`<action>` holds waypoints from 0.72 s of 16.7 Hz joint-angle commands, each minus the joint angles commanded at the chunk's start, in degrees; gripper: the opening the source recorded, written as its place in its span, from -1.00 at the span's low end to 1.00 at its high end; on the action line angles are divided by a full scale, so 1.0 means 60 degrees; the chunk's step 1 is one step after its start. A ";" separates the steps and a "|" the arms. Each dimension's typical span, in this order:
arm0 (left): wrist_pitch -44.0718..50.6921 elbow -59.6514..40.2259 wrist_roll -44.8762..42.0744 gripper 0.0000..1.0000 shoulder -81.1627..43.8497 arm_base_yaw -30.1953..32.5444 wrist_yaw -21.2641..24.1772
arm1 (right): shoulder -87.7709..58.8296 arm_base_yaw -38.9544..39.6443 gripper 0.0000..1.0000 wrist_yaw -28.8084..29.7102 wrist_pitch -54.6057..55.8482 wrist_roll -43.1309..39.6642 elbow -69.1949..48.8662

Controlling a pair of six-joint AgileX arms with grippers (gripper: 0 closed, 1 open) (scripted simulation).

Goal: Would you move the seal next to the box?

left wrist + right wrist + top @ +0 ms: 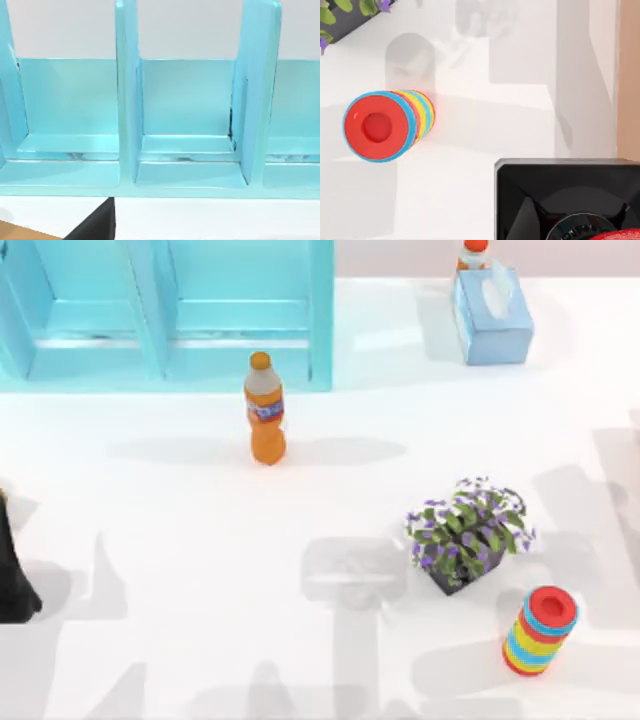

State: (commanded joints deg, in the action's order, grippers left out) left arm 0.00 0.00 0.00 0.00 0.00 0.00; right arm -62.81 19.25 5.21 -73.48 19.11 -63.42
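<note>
I cannot tell how my jaws stand. The seal (555,195) sits on the surface (470,200) under my right wrist, near the striped cylinder (385,125). The box (492,325), tissue (497,292) in its slot, stands far right; my left arm (15,585) is parked at the left edge.

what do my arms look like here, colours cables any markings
The left arm, at the top view's left edge, is plain black, a bulky shape with a flat lower end. No cables, labels or markings can be made out on it. The left wrist view has a flat black angular piece at the picture's edge, probably part of the same arm, also unmarked.
</note>
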 joint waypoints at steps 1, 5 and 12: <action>0.0000 0.0000 0.0000 1.00 0.0000 0.0000 0.0000 | 0.0485 -0.0282 -1.00 -0.0077 0.0018 -0.0287 0.0465; 0.0000 0.0000 0.0000 1.00 0.0000 0.0000 0.0000 | 0.1416 -0.0866 -1.00 -0.0238 0.0038 -0.0883 0.1354; 0.0000 0.0000 0.0000 1.00 0.0000 0.0000 0.0000 | 0.1382 -0.0862 -1.00 -0.0231 0.0364 -0.0886 0.1637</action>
State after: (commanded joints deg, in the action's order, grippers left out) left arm 0.00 0.00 0.00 0.00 0.00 0.00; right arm -54.51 14.07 3.82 -71.29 13.79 -53.59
